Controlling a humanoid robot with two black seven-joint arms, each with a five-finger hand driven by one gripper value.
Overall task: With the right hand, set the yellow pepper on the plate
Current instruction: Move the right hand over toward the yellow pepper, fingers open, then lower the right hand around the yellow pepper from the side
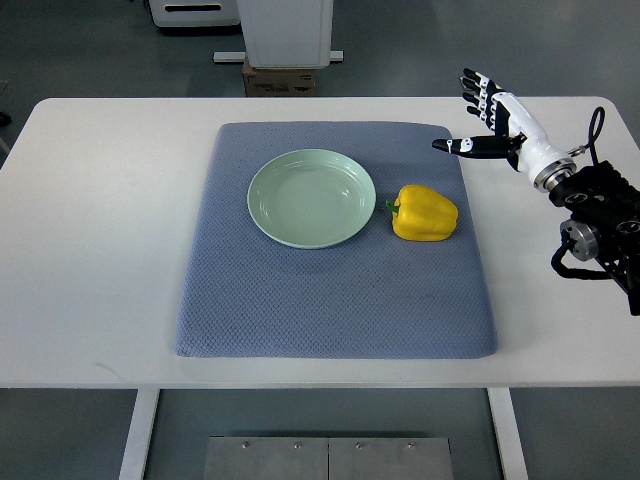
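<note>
A yellow pepper (425, 213) lies on its side on the blue-grey mat (330, 290), its green stem pointing left. Just left of it sits an empty pale green plate (311, 197), a small gap between the two. My right hand (487, 118) hovers over the table's back right, beyond and to the right of the pepper, fingers spread and thumb stretched out to the left, holding nothing. Its black forearm (600, 215) comes in from the right edge. The left arm does not show.
The mat covers the middle of a white table (100, 250). A cardboard box (280, 78) and a white machine base (285, 30) stand on the floor beyond the far edge.
</note>
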